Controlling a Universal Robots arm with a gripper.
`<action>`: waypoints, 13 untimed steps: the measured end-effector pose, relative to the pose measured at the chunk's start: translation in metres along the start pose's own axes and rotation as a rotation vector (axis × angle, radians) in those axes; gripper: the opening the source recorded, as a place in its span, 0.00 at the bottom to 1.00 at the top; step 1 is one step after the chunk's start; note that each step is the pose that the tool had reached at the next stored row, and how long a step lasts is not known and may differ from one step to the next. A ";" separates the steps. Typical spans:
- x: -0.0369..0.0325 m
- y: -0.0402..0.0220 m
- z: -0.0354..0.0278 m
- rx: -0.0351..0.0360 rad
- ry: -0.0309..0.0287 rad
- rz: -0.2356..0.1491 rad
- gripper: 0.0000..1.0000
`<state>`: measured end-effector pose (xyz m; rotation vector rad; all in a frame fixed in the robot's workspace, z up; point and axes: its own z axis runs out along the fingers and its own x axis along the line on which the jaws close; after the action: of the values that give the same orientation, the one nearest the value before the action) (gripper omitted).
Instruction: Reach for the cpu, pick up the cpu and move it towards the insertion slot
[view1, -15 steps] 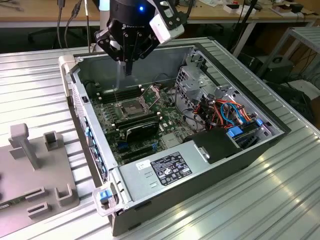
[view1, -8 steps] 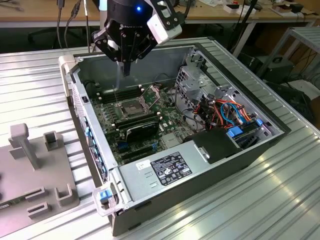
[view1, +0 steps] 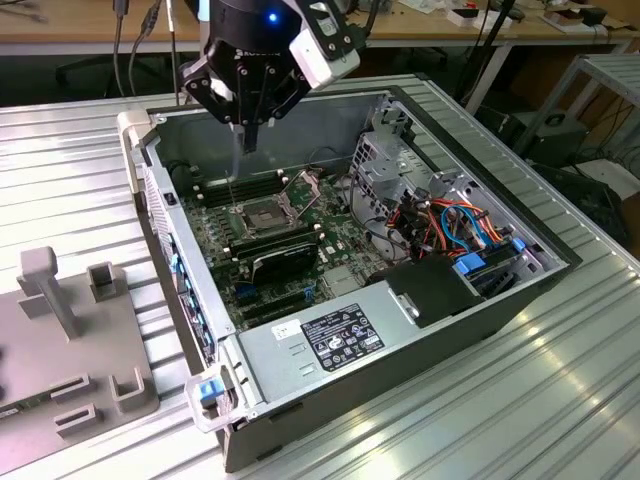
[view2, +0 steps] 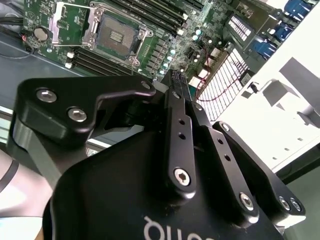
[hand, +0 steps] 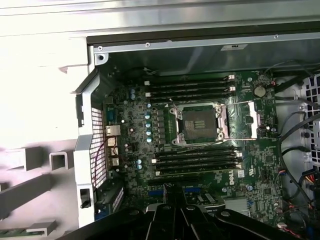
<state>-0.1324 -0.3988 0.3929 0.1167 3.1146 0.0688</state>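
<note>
While gripper (view1: 249, 140) hangs above, insertion slot (view1: 262, 215) shows silvery frame, dark ctr.

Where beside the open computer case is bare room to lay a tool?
Bare ribbed table lies in front of the case, toward the exterior view's right, and beyond the grey fixture. Inside the case is crowded, under the gripper.

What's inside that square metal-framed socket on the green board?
Nothing sits in the insertion slot: its dark centre lies bare, with a small paler patch in the middle. Its hinged bracket is swung open beside it. Whatever lies beneath that dark face is covered.
</note>
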 end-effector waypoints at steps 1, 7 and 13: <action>0.0006 -0.0001 0.0000 0.0000 0.0001 0.000 0.11; 0.0044 -0.0004 0.0001 0.0001 0.0004 0.000 0.11; 0.0082 -0.0006 0.0001 0.0001 0.0005 0.000 0.11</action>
<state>-0.1406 -0.3988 0.3926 0.1168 3.1151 0.0688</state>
